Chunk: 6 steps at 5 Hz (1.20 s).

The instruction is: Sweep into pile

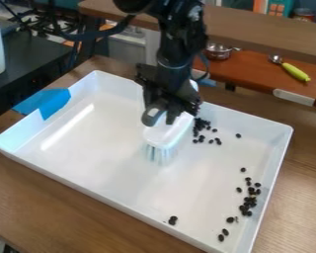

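Has the pincer (165, 114) closed on the white brush (166, 137), parted only by the handle's width. Holds the brush right below, bristles (160, 155) toward the tray (101, 148) floor. Should handle light, stiff in the back and springy in the bristles, maybe slippery on the smooth plastic; best gripped firmly by the handle, clear of the bristles, to resist twisting under drag. Expect the small, hard beans (249, 201) to roll if pushed fast, so sweep slowly. Find them all in the shallow tray: clumped just right of the pincer, strung out in a larger group farther right and nearer the camera, paired well in front, with strays between. Note tape (47, 102) over the rim left of the pincer, and a pot (218, 51) behind, contents hard to tell.
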Motion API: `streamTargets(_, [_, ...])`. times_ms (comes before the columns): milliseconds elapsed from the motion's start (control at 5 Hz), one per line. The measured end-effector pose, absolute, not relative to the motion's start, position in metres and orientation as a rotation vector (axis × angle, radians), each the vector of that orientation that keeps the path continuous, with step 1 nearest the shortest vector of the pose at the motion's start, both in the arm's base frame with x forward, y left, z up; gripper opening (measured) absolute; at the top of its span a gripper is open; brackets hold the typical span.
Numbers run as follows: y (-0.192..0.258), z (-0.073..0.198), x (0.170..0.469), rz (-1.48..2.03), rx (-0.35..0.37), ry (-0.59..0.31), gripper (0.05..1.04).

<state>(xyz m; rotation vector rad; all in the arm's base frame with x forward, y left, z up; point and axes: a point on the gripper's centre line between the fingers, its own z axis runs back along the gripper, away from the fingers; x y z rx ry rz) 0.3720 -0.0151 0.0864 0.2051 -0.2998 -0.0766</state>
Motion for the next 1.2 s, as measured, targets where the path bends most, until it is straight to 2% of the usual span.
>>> streamTargets(600, [-0.052, 0.087, 0.374, -0.138, 0.186, -0.322, 0.499])
streamTargets(1200, [-0.062, 0.088, 0.380, -0.300, 0.157, -0.359, 0.499])
